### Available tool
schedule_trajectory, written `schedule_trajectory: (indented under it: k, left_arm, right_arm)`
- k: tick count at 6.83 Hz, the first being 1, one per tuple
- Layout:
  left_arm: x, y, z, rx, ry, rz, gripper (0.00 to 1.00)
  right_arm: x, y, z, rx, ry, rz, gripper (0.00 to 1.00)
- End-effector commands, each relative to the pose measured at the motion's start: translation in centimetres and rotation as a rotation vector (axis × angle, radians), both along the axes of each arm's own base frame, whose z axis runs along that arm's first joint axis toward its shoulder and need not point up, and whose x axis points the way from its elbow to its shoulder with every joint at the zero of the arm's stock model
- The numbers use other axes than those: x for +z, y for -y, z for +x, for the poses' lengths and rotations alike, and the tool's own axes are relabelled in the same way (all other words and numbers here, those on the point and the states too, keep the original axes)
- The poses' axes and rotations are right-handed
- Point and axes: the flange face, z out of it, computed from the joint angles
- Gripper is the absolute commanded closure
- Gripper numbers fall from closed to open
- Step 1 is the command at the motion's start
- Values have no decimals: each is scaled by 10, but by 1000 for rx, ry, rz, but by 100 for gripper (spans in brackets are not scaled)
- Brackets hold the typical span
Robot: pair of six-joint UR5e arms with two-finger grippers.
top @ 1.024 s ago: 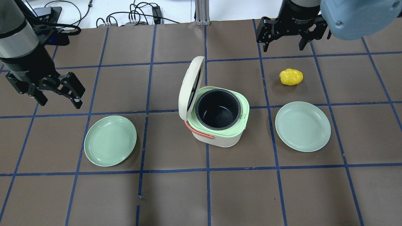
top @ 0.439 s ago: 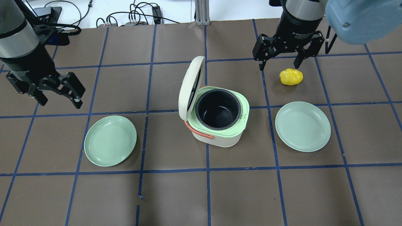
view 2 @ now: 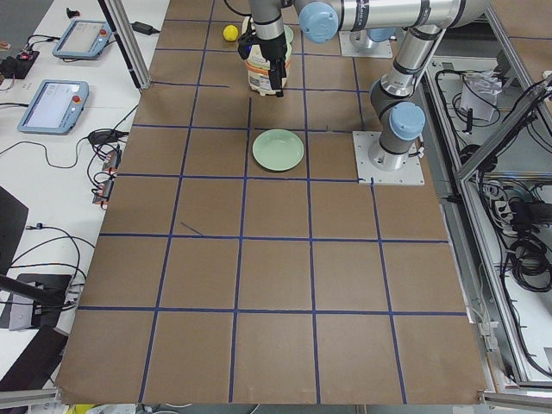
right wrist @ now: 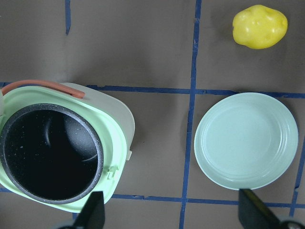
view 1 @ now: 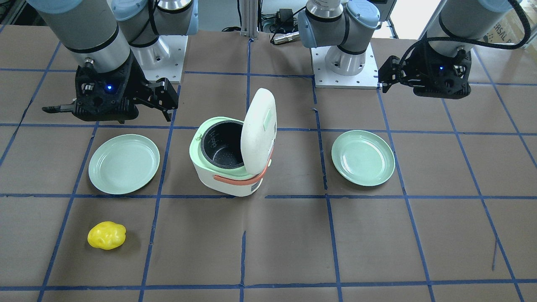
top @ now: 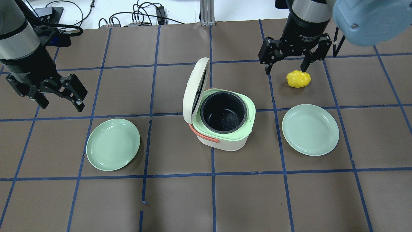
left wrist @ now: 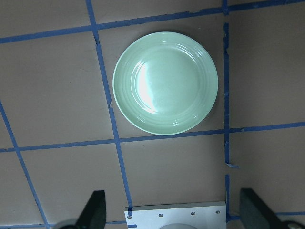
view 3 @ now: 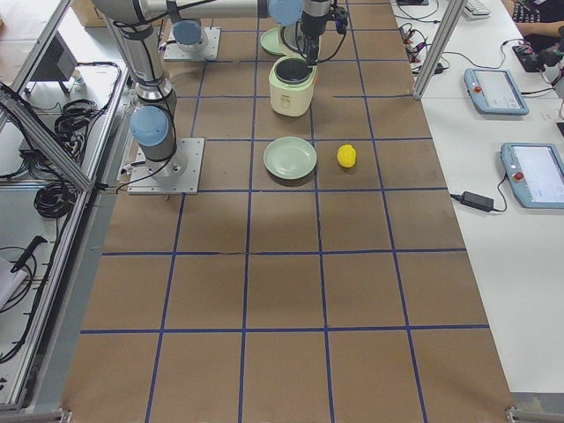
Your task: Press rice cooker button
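Note:
The rice cooker (top: 225, 129) stands mid-table with its white lid (top: 194, 88) swung up and the black inner pot (top: 223, 111) exposed. A small pale mint tab, the button (view 1: 267, 121), shows on the lid's outer face in the front-facing view. It is hidden in the overhead view. My right gripper (top: 285, 70) is open and empty, hovering behind and to the right of the cooker, high above the table and clear of a yellow potato (top: 298, 79). My left gripper (top: 61, 103) is open and empty, far left of the cooker. The right wrist view looks down on the pot (right wrist: 50, 157).
One green plate (top: 113, 144) lies left of the cooker and another green plate (top: 310, 129) lies right of it. The left wrist view shows the left plate (left wrist: 165, 83). Blue tape lines cross the brown table. Cables lie along the far edge (top: 135, 17).
My right gripper has come down and towards the cooker's side of the table, ending still high above the table. My left gripper and the cooker have not moved.

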Motion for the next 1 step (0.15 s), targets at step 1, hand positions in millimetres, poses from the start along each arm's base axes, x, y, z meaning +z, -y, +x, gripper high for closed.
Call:
schedule_trajectory:
  k: [1]
  left_arm:
    - [0, 0, 0, 0, 0, 0, 0]
  right_arm:
    - [0, 0, 1, 2, 1, 0, 0]
